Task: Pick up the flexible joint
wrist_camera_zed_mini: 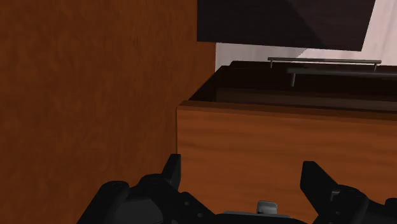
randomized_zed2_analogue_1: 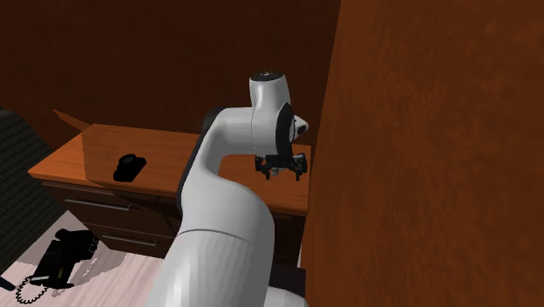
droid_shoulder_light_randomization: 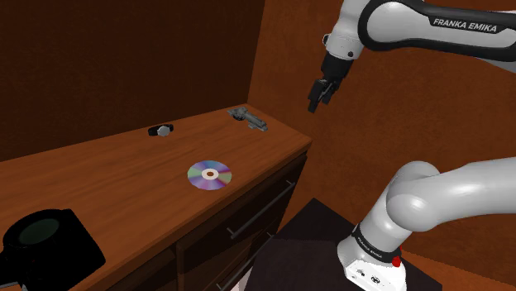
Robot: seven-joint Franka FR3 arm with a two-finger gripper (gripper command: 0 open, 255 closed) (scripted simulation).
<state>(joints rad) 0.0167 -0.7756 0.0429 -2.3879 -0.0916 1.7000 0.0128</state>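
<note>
Flexible joint (droid_shoulder_light_randomization: 248, 119), a small grey piece, lies flat at the far end of the wooden dresser (droid_shoulder_light_randomization: 124, 194), close to the corner where the brown walls meet. Nearest in the shoulder view, a bulky black object (droid_shoulder_light_randomization: 45, 244) sits on the dresser's near end. Beyond it a shiny disc (droid_shoulder_light_randomization: 209, 174) lies flat in the middle of the top, well apart from everything else. Farther back, near the rear wall, is a small black and silver item (droid_shoulder_light_randomization: 160, 130), with the joint to its right in the shoulder view. The gripper (droid_shoulder_light_randomization: 318, 95) hangs in the air above and to the shoulder view's right of the joint, not touching it. In the wrist view its fingers (wrist_camera_zed_mini: 315, 181) stand wide apart with nothing between them.
</note>
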